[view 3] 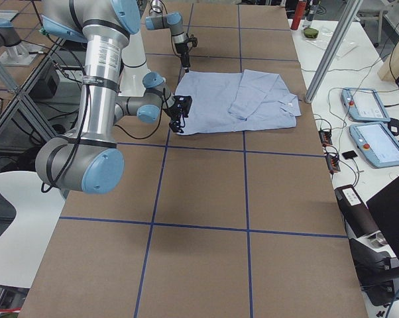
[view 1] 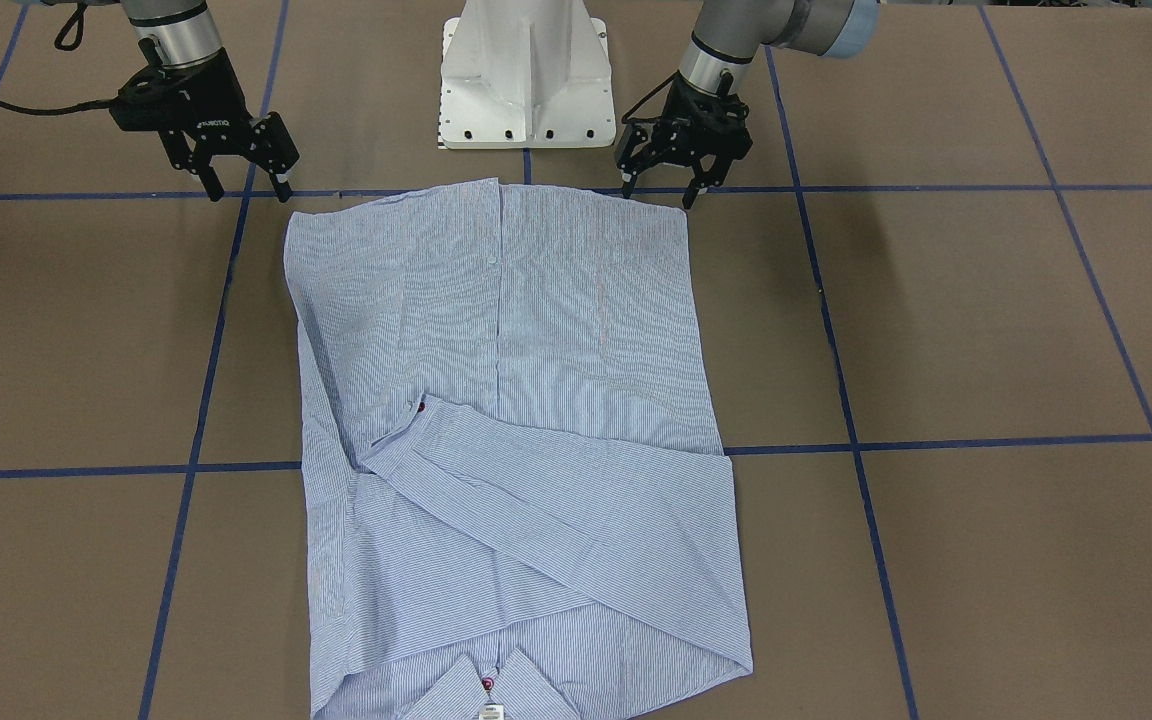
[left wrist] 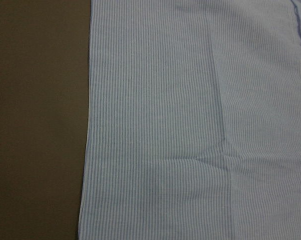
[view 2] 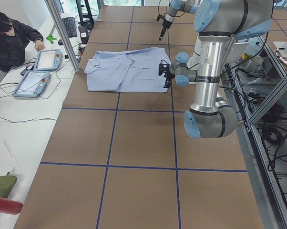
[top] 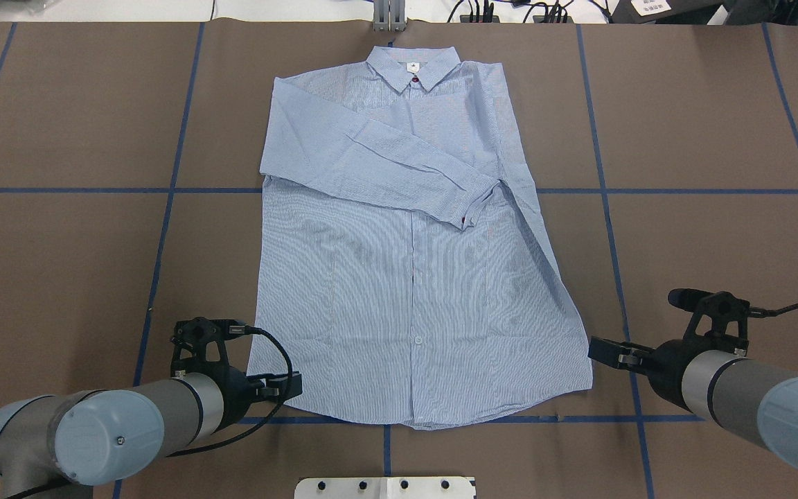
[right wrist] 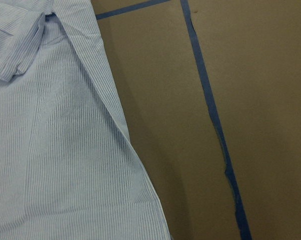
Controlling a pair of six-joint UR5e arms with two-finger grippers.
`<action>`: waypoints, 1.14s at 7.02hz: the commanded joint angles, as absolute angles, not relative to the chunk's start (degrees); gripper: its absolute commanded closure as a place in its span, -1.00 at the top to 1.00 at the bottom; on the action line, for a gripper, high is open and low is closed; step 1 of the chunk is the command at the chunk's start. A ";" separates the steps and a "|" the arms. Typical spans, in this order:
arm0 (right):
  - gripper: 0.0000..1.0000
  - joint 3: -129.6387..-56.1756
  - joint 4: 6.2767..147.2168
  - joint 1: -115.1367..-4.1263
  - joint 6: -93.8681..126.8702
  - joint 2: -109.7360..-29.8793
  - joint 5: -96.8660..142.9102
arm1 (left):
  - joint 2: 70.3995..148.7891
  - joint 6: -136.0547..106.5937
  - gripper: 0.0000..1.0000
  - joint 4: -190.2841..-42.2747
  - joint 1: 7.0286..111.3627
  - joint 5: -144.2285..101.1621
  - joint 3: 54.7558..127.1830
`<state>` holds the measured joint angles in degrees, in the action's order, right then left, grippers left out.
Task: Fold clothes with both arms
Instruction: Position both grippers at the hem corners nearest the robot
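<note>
From my console, the shirt [top: 413, 277] lies flat and front-up on the table [view 1: 986, 320], straight out in front of the white pedestal base [view 1: 526, 80]. Its hem [top: 413, 419] is the end nearest the base and its collar [top: 413, 66] the end farthest from it. One sleeve [top: 378, 163] is folded slantwise across the chest, and its cuff [top: 472, 208] rests past the button line. The left gripper [view 1: 658, 195] hangs beside the base at the hem corner on its own side, fingers spread wide with nothing between them. The tips do not touch the cloth. The right gripper [view 1: 249, 190] sits on the other side of the base, also wide open and empty, just off its hem corner and clear of the fabric. The left wrist camera shows me striped cloth with one straight side edge against bare table. The right wrist camera shows the shirt's slanting edge and a blue tape line [right wrist: 210, 115] beside it.
</note>
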<state>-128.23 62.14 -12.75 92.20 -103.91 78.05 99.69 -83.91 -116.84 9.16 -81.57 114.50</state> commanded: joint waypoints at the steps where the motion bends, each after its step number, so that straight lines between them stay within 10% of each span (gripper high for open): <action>1: 0.99 -128.15 62.14 -12.66 92.20 -103.97 77.87 | 99.58 -83.76 0.82 -116.72 9.14 -81.65 113.82; 8: 0.99 -128.14 62.14 -12.30 92.20 -103.97 77.52 | 99.49 -83.58 0.78 -116.54 9.05 -81.65 111.54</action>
